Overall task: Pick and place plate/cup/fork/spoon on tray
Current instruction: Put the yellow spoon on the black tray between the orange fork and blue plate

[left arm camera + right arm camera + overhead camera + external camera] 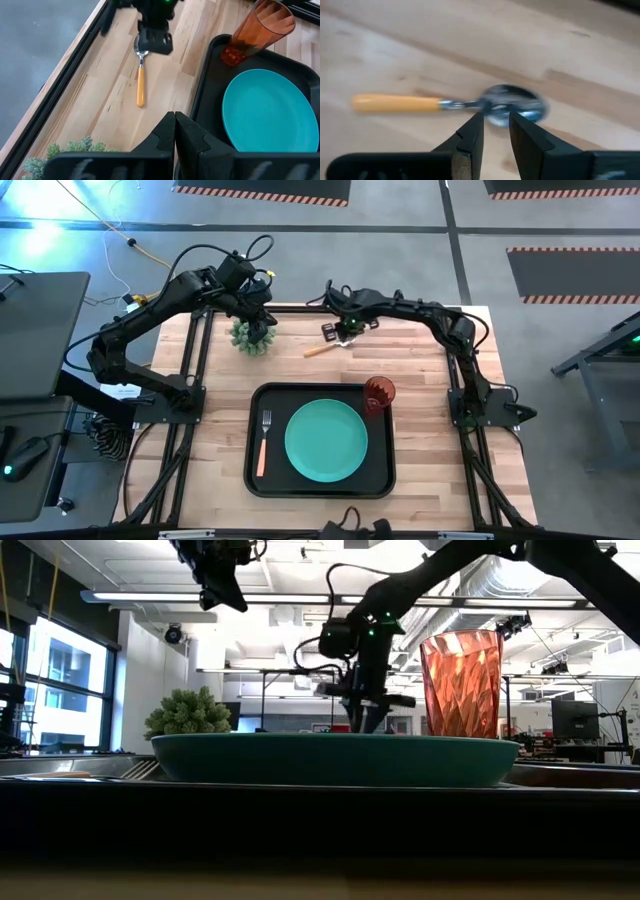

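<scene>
Hovering low over the spoon (490, 106), my right gripper (496, 127) has its fingers parted narrowly, astride the metal bowl, holding nothing; the handle runs off sideways along the table (420, 370). My left gripper (174, 131), closed and empty, waits above the potted plant (252, 335).
</scene>
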Controlling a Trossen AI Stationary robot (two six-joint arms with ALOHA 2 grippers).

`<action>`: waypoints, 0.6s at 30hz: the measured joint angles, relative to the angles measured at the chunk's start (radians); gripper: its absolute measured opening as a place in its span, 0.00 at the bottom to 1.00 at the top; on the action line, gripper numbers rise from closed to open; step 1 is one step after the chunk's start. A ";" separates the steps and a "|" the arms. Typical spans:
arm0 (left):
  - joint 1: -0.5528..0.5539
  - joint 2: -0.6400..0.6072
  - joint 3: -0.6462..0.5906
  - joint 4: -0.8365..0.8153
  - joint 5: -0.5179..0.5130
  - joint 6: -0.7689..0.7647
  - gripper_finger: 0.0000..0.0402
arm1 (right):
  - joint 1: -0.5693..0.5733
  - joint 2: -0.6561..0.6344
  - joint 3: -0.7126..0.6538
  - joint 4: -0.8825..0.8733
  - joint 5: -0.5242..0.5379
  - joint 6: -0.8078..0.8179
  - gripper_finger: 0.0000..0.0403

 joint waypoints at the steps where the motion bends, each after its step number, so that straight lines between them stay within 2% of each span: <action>1: 0.000 0.000 0.000 0.000 0.000 0.000 0.00 | -0.008 0.000 0.006 -0.024 0.015 0.004 0.21; 10: 0.000 0.000 0.000 0.000 0.000 0.005 0.00 | -0.069 0.000 0.014 -0.197 0.038 0.008 0.21; 18: 0.000 0.000 0.000 0.000 0.000 0.014 0.00 | -0.079 0.024 -0.065 -0.158 0.017 0.009 0.21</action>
